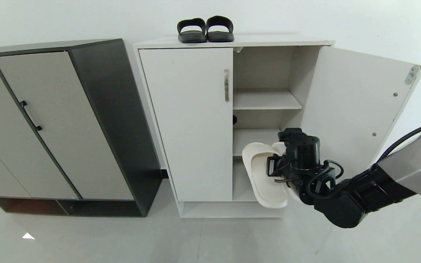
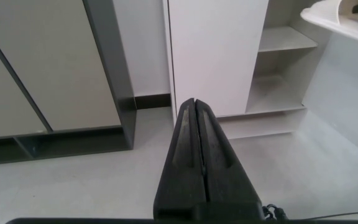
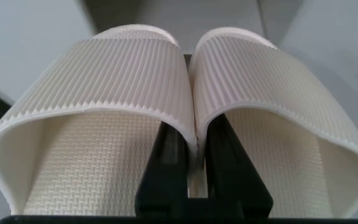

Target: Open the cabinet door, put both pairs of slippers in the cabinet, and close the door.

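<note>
Farthest left stood a dark cabinet (image 1: 68, 120), both doors closed. The left end effector (image 2: 195, 109) hung over the floor (image 2: 104, 174) in front of the white cabinet, its fingers pressed flat together with nothing between them.

Next came the white cabinet (image 1: 269, 41). Its left-hand door (image 1: 186, 124) was closed, and the black slippers (image 1: 205, 30) sat side by side on its top, not yet dealt with. To the right of that door the compartment lay open, showing an upper shelf (image 1: 265, 100) and a middle shelf (image 1: 254, 138).

The white slippers (image 1: 263, 175) hung just in front of the lower half of that opening, steeply tilted and not yet inside. The right end effector (image 3: 194, 143) had them, its fingers closed almost fully on the two inner strap walls pinched together, so the pair travelled as one. Farthest right, the right-hand door (image 1: 353, 106) stood swung wide open.

The step in hand looked like placing this first pair. To do it well, the wrist should probably level the soles before going in, since they would likely catch a shelf edge at that tilt. The approach ought to stay centred between the closed door's edge and the open door. The pair should go well back on one shelf, and the fingers should let go only once the soles rested flat, leaving another shelf for the black pair.
</note>
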### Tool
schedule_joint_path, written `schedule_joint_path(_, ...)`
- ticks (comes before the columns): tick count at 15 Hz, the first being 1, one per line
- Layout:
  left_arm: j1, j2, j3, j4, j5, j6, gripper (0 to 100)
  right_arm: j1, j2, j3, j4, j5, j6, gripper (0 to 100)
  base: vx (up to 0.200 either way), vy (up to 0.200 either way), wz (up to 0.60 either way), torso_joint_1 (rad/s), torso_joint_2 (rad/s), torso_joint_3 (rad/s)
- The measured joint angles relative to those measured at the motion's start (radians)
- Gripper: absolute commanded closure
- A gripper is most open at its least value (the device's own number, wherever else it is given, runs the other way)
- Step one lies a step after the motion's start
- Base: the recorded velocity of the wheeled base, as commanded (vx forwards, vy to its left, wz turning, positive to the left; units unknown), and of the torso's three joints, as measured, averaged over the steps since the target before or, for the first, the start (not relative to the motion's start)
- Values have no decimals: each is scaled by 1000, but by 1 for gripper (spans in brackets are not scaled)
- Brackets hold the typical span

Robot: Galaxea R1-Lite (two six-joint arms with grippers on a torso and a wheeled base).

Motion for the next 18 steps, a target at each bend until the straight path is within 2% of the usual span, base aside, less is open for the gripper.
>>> schedule_joint_path(4,0,0,0,0,0,0,100,77,0,17,-20,-9,-7,100,0,0,0,0,0,0)
schedule_joint_path(6,0,0,0,0,0,0,100,80,10,1,-21,-41,-5,100,0,0,0,0,0,0)
schedule_joint_path(12,1,0,0,0,0,0,100,84,39,-23,-33,-60,-4,100,0,-200,0,3,2,1)
schedule_joint_path(18,0,0,0,0,3,-6,100,80,45,-19,-36,-78,-6,100,0,0,0,0,0,0)
